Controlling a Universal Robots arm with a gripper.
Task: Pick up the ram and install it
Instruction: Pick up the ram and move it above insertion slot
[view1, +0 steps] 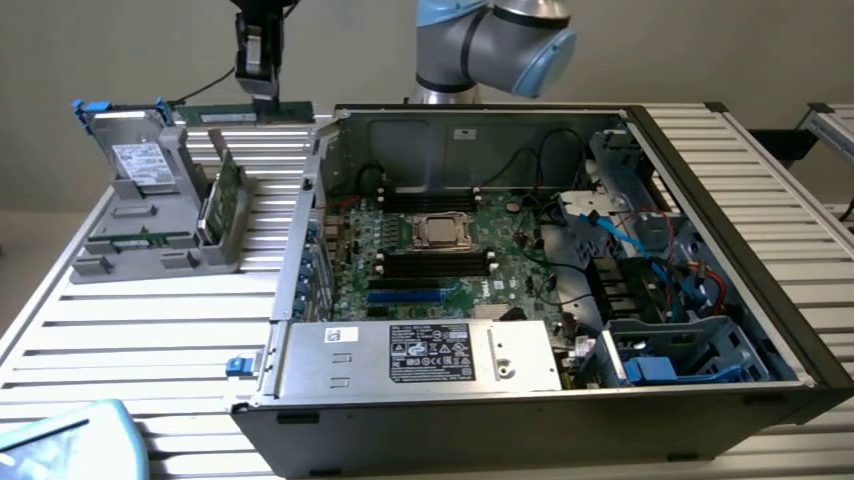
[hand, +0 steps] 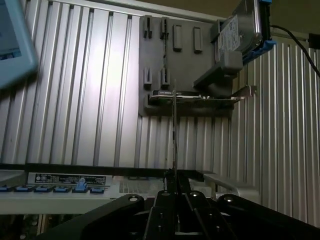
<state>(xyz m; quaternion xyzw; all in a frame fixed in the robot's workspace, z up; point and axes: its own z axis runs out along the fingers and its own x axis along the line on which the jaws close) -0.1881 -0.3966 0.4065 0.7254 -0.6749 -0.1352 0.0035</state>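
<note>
Gripper (view1: 263, 96), upper left of the exterior view, pinches the ram (view1: 224, 114) level (edge-on thin line from the wrist).

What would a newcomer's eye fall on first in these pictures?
The open computer case sits mid-table, its green circuit board bare to view. At the exterior view's upper left, the fingers are shut on the ram, a thin dark stick, near a grey rack that holds a drive and a green card.
</note>
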